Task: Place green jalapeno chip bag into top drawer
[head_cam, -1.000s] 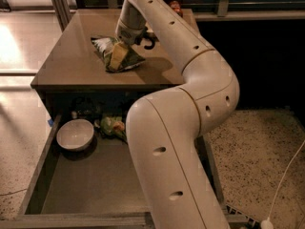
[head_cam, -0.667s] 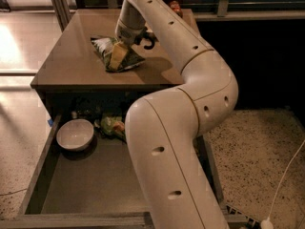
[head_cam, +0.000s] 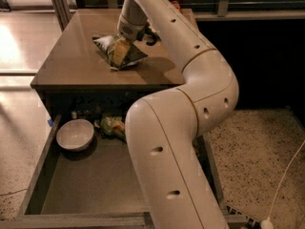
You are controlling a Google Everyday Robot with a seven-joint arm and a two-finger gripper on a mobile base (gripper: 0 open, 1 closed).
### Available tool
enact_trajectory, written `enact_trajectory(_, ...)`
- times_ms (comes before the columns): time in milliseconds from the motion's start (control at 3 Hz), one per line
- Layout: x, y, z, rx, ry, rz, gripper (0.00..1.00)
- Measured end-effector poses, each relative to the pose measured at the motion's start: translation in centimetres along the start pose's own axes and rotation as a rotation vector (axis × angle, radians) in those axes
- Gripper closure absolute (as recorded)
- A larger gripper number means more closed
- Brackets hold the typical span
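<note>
Our end effector [head_cam: 123, 46] is low over the bench [head_cam: 66, 61], closed on the green jalapeno chip bag [head_cam: 134, 58] near the middle of the surface. The wrist hides the contact, so we cannot tell whether it has a real hold on the foil. The bag is crumpled and is just starting to be lifted. We judge this to be the start of the lift, with the carry still to come.

The arm [head_cam: 195, 80] comes down steeply from above. That suits a limp bag lying flat, since a top approach can pinch a fold of it.

The top drawer [head_cam: 86, 190] stands pulled out below the bench front, so there is a clear drop zone under the pick point. In its back left corner sits a white bowl [head_cam: 75, 134], and just beside that is a lighter green bag [head_cam: 113, 125], which is not our target. The rest of the drawer floor is bare, though our own forearm covers its right side.

Against the frames from a second ago and slightly later, we find a slight change. The end effector sits at the same spot on the bag, the bag's outline has shifted slightly, and the drawer contents have not moved. We take this as the bag starting to come up.
</note>
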State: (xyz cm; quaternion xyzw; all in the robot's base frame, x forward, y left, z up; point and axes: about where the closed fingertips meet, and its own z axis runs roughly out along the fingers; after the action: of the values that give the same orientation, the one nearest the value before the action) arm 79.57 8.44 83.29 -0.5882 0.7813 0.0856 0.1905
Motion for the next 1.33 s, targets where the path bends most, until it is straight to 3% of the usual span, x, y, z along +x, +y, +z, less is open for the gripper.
enact_trajectory(333,-0.1,-0.6,-2.8,0.065,-0.028,-0.011,1.0)
enact_trajectory(667,0.3,0.1,-5.2,0.115,-0.046,-0.025,1.0)
enact_trajectory(1333,4.7,4.4,-5.8,0.128,-0.111,-0.014,1.0)
